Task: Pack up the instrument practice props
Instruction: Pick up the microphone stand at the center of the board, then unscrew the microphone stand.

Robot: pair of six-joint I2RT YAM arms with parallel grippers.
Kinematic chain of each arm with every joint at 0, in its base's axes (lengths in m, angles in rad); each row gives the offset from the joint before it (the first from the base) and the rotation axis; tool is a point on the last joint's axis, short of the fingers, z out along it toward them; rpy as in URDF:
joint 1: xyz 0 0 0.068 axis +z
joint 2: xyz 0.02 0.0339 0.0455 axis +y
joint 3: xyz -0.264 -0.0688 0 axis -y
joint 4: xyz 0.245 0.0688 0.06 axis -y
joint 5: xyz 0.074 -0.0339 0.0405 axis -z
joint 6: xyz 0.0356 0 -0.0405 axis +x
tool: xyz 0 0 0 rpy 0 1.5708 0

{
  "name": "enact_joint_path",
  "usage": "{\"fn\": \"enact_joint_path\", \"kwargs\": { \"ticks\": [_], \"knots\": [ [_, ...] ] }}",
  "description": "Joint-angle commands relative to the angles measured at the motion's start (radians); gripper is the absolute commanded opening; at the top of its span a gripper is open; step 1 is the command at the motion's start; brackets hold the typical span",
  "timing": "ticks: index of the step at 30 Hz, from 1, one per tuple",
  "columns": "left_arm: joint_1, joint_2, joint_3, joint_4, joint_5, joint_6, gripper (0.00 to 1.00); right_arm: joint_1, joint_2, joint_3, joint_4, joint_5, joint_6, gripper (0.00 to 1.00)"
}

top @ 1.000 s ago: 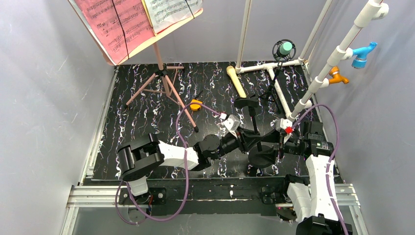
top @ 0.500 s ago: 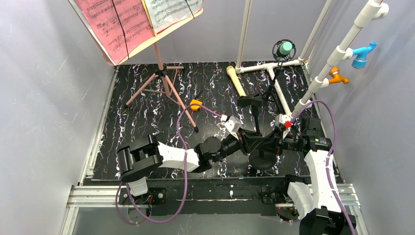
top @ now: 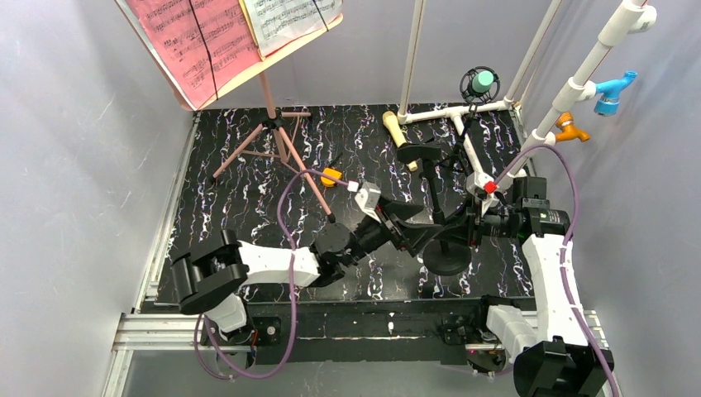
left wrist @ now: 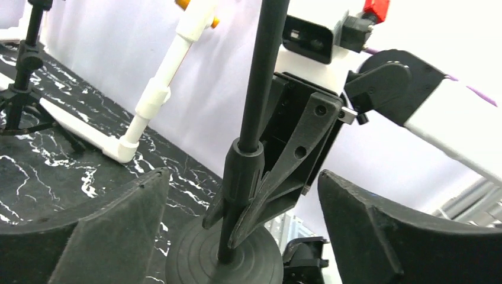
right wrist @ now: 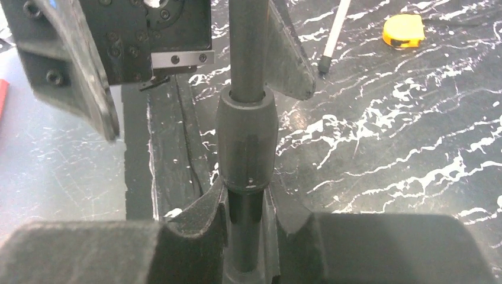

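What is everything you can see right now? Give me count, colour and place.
music stand: one, pink, tripod legs, far left of the table
pink music sheet: one, on the music stand
white music sheet: one, beside the pink one
beige toy microphone: one, lying at far middle
teal toy microphone: one, raised in a black mount, far right
microphone stand: one, black, round base, near right
tape measure: one, yellow, mid table
pipe frame: one, white, blue and orange fittings, right side
table: one, black, white veins
left gripper: open, fingers either side of the stand's pole
right gripper: shut on that pole
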Motion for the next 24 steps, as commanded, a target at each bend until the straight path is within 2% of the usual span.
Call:
{"fn": "enact_joint_path", "kwargs": {
  "ticks": [1, 3, 5, 10, 14, 24],
  "knots": [
    [0.050, -0.115, -0.058, 0.042, 0.166, -0.064, 0.98, 0.046, 0.005, 0.102, -0.066, -0.113, 0.053, 0.01],
    [0.074, -0.144, -0.074, 0.018, 0.247, -0.070, 0.98, 0.062, -0.010, 0.101, -0.018, -0.150, 0.152, 0.01],
    [0.090, -0.161, -0.080, 0.006, 0.312, -0.069, 0.98, 0.074, -0.043, 0.063, 0.139, -0.193, 0.334, 0.01],
    [0.095, -0.158, -0.065, 0.006, 0.439, 0.001, 0.98, 0.139, -0.124, 0.021, 0.250, -0.195, 0.472, 0.01],
    [0.095, -0.139, -0.048, 0.015, 0.472, 0.019, 0.96, 0.147, -0.153, 0.015, 0.250, -0.195, 0.490, 0.01],
    [0.095, -0.079, 0.007, 0.071, 0.448, -0.007, 0.78, 0.157, -0.153, -0.032, 0.313, -0.195, 0.551, 0.01]
  ]
}}
